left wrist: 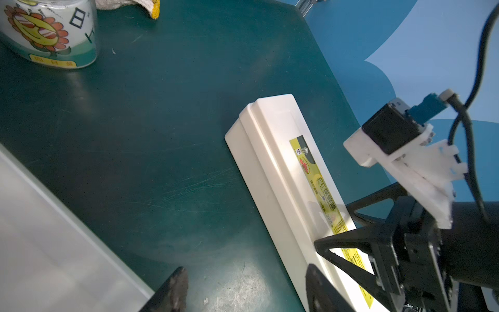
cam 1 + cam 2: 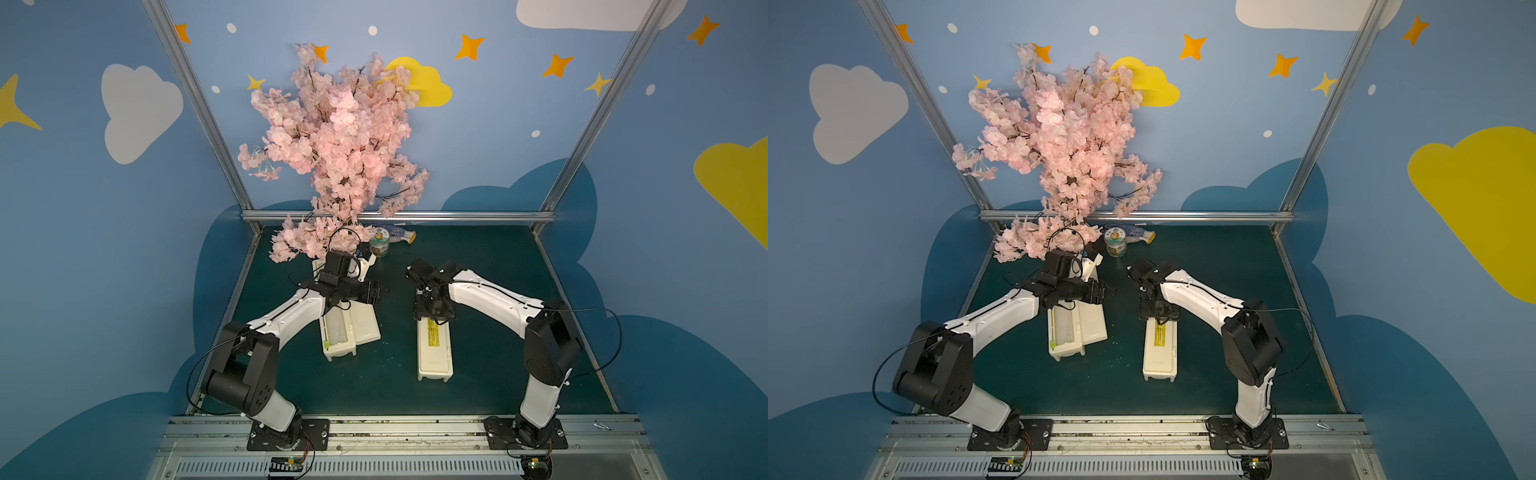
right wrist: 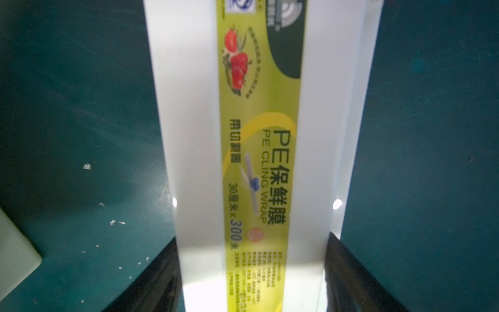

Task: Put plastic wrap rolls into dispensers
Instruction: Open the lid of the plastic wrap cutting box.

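In a top view, frame centre, the open dispenser (image 2: 340, 352), cream plastic, cradles a translucent plastic wrap roll (image 2: 339, 329); the left gripper (image 2: 384, 293) hovers above, spread and empty.

Left wrist: a smooth closed dispenser (image 1: 270, 162) with a glossy yellow label lies centre-right.

Right wrist: the right gripper (image 3: 251, 270) straddles it; I cannot tell whether it grips.

The surface (image 2: 490, 257) is dark teal green with small white specks. The closed box (image 2: 436, 361) is cream white, its label (image 3: 259, 151) yellow-green with black lettering, red tomatoes and a dark grey patch. The open box (image 2: 368, 328) is the same cream, the roll (image 2: 339, 330) inside whitish. The jar (image 1: 51, 32) is white with a cartoon sunflower: yellow face, orange-red petals. The blossoms (image 2: 336, 133) are pink. The walls (image 2: 478, 158) are blue with white and yellow clouds, orange stars.
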Tool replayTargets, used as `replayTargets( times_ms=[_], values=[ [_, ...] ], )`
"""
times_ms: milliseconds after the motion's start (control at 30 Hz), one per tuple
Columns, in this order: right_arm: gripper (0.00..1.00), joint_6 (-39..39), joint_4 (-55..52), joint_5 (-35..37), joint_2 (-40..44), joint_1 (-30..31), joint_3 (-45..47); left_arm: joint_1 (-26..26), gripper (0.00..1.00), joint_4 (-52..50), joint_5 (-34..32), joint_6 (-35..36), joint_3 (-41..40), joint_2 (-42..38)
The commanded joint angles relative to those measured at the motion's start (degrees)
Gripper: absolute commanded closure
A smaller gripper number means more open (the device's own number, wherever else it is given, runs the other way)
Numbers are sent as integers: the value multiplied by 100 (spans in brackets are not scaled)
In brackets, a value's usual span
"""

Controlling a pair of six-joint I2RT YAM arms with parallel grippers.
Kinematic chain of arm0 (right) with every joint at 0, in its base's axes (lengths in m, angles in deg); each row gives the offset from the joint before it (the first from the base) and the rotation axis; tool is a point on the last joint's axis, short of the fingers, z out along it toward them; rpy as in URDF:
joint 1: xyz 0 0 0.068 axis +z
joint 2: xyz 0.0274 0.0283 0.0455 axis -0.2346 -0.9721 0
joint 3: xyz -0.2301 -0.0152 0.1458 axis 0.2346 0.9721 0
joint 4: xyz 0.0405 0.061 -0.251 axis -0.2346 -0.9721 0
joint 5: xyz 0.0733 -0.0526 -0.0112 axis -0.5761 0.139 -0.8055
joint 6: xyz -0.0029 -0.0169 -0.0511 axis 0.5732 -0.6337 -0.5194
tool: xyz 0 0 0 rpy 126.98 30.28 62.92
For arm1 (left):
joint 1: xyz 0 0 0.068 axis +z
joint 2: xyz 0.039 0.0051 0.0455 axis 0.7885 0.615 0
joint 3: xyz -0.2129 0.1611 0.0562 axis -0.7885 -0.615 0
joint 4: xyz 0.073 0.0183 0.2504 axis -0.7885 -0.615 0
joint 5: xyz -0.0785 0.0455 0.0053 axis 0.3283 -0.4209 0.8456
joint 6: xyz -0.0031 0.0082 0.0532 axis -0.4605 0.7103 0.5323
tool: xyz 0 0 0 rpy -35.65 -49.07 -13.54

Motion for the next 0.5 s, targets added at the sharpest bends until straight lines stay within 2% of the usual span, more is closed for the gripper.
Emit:
replayTargets(
  times_ms=[0,100,133,233,333,467],
  values=[
    [49,-185,39,-47,-120,41,4,-15,32,-126,143,134,44,71],
    [56,-273,459,-137,323,17,271,-106,37,-161,215,221,112,144],
    [59,-349,651,-256,510,-22,430,-145,41,-142,280,235,132,193],
    [63,-615,1126,-755,946,-195,829,-301,66,15,538,206,202,363],
    [64,-878,1474,-1110,1325,-338,1178,-567,84,181,645,218,342,566],
    [63,-1189,1708,-1538,1694,-590,1470,-910,91,153,737,191,775,970]
  ],
)
